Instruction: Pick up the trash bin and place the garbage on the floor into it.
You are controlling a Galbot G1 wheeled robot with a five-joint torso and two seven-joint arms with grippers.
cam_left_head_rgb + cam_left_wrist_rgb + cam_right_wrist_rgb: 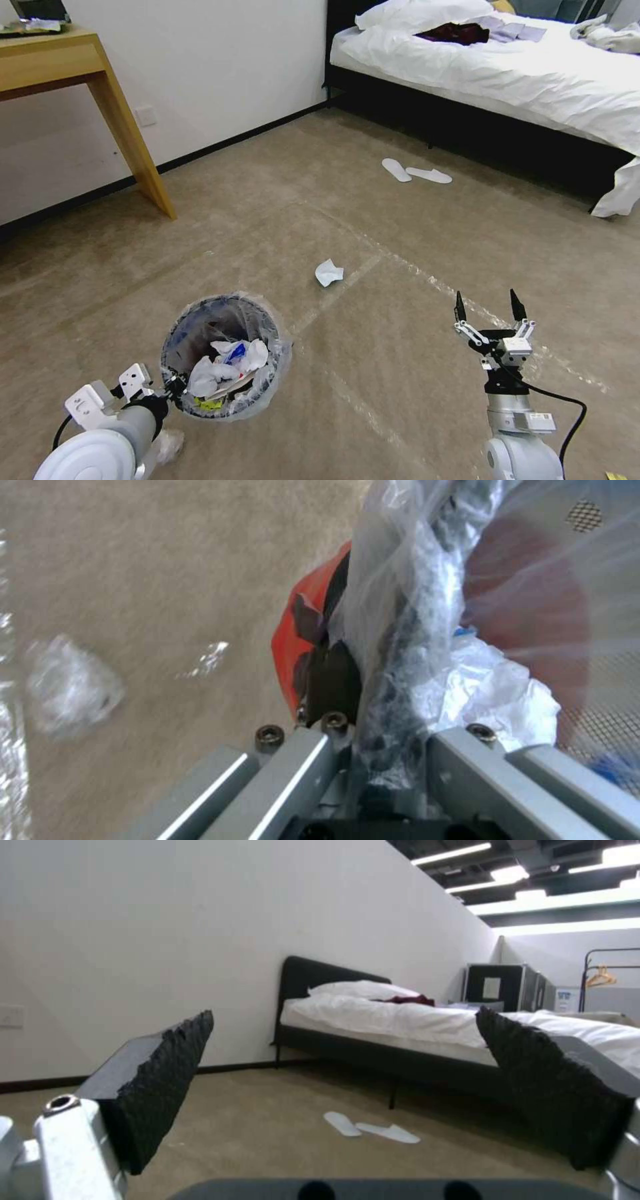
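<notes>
The trash bin [227, 319], round and lined with a crinkly clear bag, is low on the left with white tissues [223, 365] and a yellow wrapper inside. My left gripper [170, 387] is shut on its near rim. In the left wrist view the left gripper [390, 715] straddles the bagged rim [407, 645], with the bin's red base [297, 630] beyond. One piece of garbage, a crumpled white paper [328, 272], lies on the floor [400, 373] ahead of the bin. My right gripper [488, 310] hangs open and empty over the carpet, right of that paper; its fingers [167, 1080] are spread wide.
A wooden desk leg [133, 143] stands at the far left by the wall. A bed [507, 73] fills the far right, with two white slippers [417, 173] before it. A clear plastic scrap [70, 690] lies under my left arm. Tape lines [427, 280] cross the carpet.
</notes>
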